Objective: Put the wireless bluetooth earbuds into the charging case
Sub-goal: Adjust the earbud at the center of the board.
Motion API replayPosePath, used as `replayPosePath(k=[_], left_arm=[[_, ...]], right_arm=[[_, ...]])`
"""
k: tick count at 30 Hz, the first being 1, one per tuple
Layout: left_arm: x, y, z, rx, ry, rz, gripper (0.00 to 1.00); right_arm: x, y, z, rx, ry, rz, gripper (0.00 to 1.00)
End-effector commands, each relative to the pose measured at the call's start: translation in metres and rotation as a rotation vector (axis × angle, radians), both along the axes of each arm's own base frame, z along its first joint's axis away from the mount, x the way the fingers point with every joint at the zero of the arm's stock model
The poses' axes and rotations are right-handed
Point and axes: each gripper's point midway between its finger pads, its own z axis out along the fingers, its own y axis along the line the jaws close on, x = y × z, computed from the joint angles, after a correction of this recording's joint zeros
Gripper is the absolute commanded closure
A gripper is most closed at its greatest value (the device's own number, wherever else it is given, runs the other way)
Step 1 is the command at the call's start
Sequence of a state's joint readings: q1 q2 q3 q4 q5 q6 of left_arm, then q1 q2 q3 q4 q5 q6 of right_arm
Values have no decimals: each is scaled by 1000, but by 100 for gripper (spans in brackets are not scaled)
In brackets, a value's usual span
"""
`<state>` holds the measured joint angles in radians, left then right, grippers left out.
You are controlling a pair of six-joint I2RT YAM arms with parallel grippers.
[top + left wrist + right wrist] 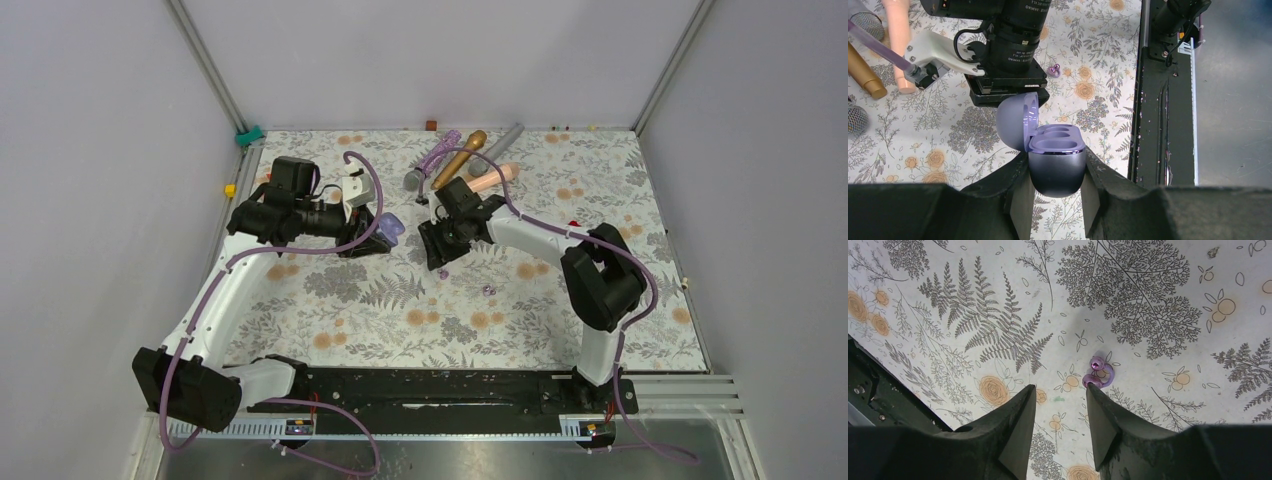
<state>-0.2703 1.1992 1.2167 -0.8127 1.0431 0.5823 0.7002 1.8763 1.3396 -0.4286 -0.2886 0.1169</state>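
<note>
The left gripper has its fingers closed on the lower body of the purple charging case, whose lid is hinged open. The right gripper has its fingers parted with nothing between them, above the middle of the tabletop. One purple earbud lies there at one fingertip; contact cannot be determined.

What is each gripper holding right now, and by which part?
The left gripper clamps the open purple charging case by the two sides of its base. The right gripper holds nothing.
</note>
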Motion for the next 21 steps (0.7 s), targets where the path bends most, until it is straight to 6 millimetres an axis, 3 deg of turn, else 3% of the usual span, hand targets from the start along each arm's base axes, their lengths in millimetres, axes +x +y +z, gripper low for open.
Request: replayPosePath(k=[1, 8, 21], left_arm=[[-1, -2, 14, -42, -64, -27, 100], [-2, -2, 14, -41, -69, -27, 100], [0, -2, 12, -37, -63, -25, 100]], right_arm=[[12, -2, 20, 8, -64, -5, 52], [26, -17, -12, 12, 81, -124, 60], [29, -29, -36, 15, 201, -202, 63]])
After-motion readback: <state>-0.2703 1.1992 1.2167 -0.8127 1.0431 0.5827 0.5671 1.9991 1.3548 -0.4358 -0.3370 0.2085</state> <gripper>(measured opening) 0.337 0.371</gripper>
